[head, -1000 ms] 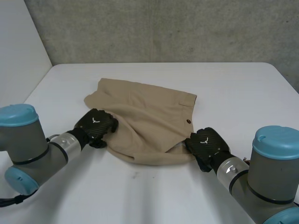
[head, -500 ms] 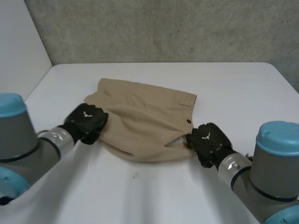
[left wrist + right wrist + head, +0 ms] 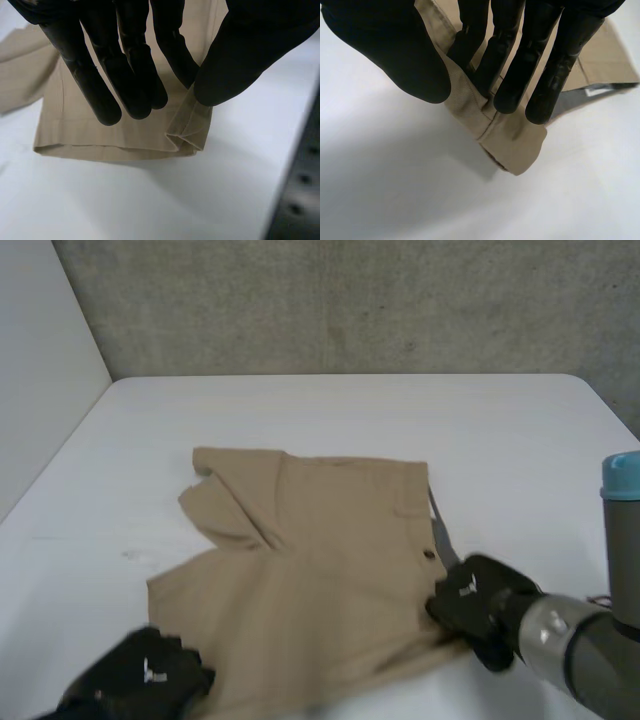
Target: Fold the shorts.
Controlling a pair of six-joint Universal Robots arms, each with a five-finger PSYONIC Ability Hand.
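Fingers of left hand and right hand each pinch a near corner of the tan shorts.

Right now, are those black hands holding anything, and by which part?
Both pinch the tan shorts: the left hand a hem corner, the right hand the near corner on its side.

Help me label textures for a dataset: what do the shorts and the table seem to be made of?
Shorts: probably a woven cotton-type twill, tan and matte; fine weave, stitched hems and soft creases show. Table: a hard, smooth white top, perhaps laminate or painted board; faint sheen, exact material unclear.
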